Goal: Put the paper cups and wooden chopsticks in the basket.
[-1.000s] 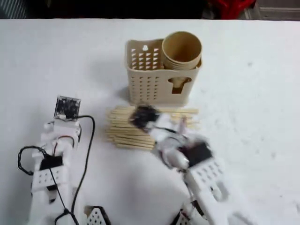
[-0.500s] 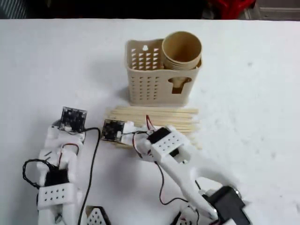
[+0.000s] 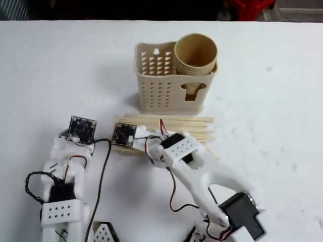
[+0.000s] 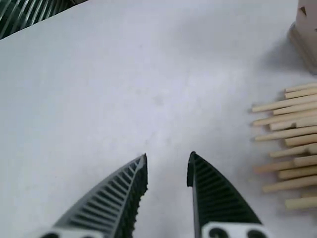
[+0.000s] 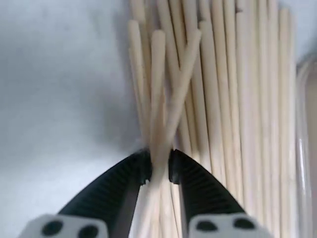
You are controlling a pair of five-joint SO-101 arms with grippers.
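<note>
A beige perforated basket (image 3: 162, 85) stands at the middle back of the table with a stack of paper cups (image 3: 196, 52) in its right side. In front of it lies a pile of wooden chopsticks (image 3: 186, 126). My right arm (image 3: 182, 154) reaches across the pile's left end. In the right wrist view my right gripper (image 5: 159, 166) is shut on a few chopsticks (image 5: 166, 126) at that end. My left gripper (image 4: 166, 167) stands open over bare table, left of the chopstick ends (image 4: 290, 144), with nothing between its fingers.
The white tabletop (image 3: 262, 101) has free room to the right, left and behind the basket. The left arm (image 3: 65, 171) sits close beside the right arm's wrist camera (image 3: 123, 133), with black cables (image 3: 98, 171) hanging between them. A basket corner (image 4: 307, 25) shows past the left gripper.
My right arm swung left along the pile to its left end and settled there with its fingers on a few chopsticks. The left arm shifted slightly nearer and to the right.
</note>
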